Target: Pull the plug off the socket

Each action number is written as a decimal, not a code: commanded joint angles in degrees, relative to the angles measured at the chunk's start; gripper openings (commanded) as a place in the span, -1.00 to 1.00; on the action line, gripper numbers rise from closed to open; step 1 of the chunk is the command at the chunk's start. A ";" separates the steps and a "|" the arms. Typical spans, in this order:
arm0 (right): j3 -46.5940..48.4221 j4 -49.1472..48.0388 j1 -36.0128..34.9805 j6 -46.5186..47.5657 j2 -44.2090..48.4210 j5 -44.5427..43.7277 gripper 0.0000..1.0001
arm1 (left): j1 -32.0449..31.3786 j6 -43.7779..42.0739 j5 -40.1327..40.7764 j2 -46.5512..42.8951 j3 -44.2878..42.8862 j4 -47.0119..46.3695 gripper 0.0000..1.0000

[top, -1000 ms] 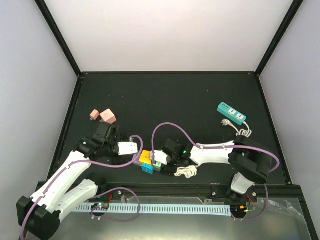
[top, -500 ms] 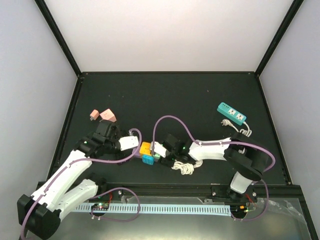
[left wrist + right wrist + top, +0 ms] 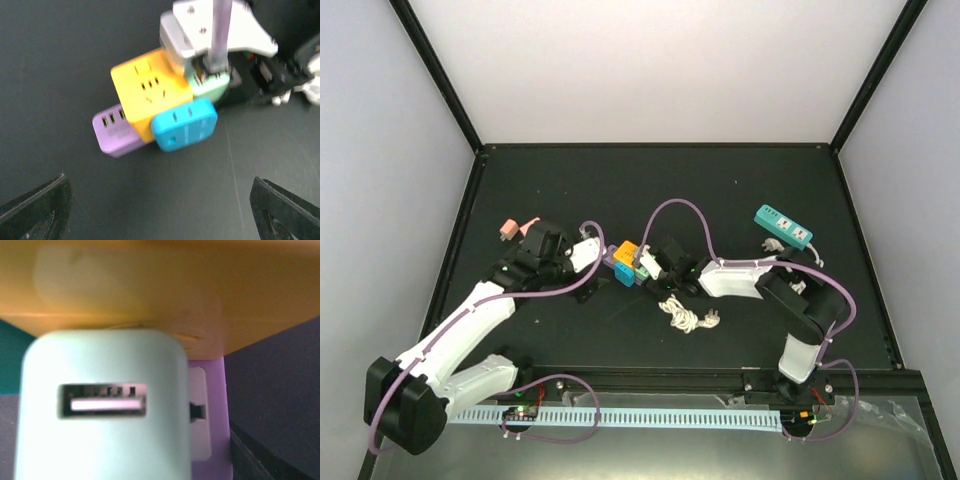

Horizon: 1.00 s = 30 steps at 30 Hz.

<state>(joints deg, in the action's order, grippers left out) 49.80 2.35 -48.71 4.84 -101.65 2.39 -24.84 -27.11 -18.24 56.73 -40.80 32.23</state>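
The socket (image 3: 624,255) is a cube of yellow, cyan and purple blocks, right of the table's middle-left. A mint-green plug (image 3: 642,268) with a USB port sticks out of its right side. My right gripper (image 3: 648,264) is shut on the plug; in the left wrist view its grey fingers (image 3: 176,39) clamp the plug (image 3: 210,83) against the yellow block (image 3: 150,90). The right wrist view is filled by the plug (image 3: 102,405) under the yellow socket (image 3: 150,285). My left gripper (image 3: 598,257) stands open just left of the socket, its fingertips (image 3: 36,210) wide apart, nothing between them.
A white coiled cable (image 3: 688,318) lies on the mat in front of the right arm. A teal power strip (image 3: 783,227) with its white cord sits at the right. Pink adapters (image 3: 508,229) lie at the far left behind the left arm.
The right gripper closed on the plug and carried plug and socket away from the near edge toward the table's middle. The left gripper followed alongside, still open. The white cable shifted the same way, but less far.
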 commanded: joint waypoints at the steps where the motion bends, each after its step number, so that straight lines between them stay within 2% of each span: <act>1: 0.49 -1.21 0.11 -3.01 -2.53 -3.73 -0.22 | -1.98 10.31 -0.23 0.97 0.88 -13.12 0.97; 5: 1.17 -0.51 0.12 -4.08 -3.71 -3.97 -0.17 | -4.08 14.39 1.38 3.60 1.94 -17.61 0.98; 16: 1.21 -0.51 0.15 -4.59 -3.56 -1.92 -0.09 | -12.79 20.79 15.30 10.96 1.86 -22.55 0.97; 23: 1.42 -0.33 0.13 -4.75 -4.02 -2.03 -0.09 | -14.72 25.75 23.54 16.19 0.82 -25.58 0.97; 30: 1.50 -0.22 0.11 -4.76 -4.39 -1.86 -0.09 | -14.99 27.47 28.26 21.23 -0.86 -25.81 0.98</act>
<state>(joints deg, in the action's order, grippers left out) 51.07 1.32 -48.82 1.30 -103.20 0.56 -39.33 -2.22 5.32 75.66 -38.48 7.94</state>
